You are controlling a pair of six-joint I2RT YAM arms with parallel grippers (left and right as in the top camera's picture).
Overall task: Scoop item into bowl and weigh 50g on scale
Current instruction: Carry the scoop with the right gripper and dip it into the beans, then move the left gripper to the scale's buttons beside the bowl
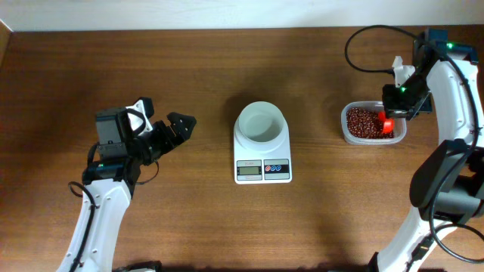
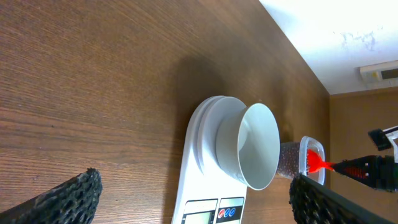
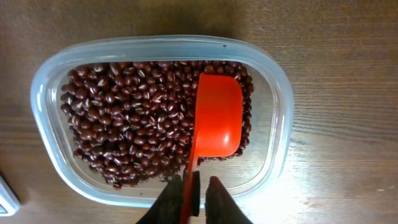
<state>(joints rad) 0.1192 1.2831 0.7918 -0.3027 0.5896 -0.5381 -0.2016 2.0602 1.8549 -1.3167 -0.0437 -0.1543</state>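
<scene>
Scooping step. Your right fingers (image 3: 224, 205) stand narrow about the handle of the scoop (image 3: 217, 115), grip unconfirmed. The scoop lies on the beans (image 3: 130, 124) in the tub (image 3: 273, 74). Left fingers (image 2: 68, 196) gape wide. The bowl (image 1: 261, 122) sits empty on the scale (image 1: 262, 170). Next you must dig, then carry level.

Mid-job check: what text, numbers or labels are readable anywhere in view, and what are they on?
On the scale, the display: too small to read.
On the scale's two round buttons: coloured marks, too blurred to read.
On the white bowl, the tub and the orange scoop: no print visible.
</scene>
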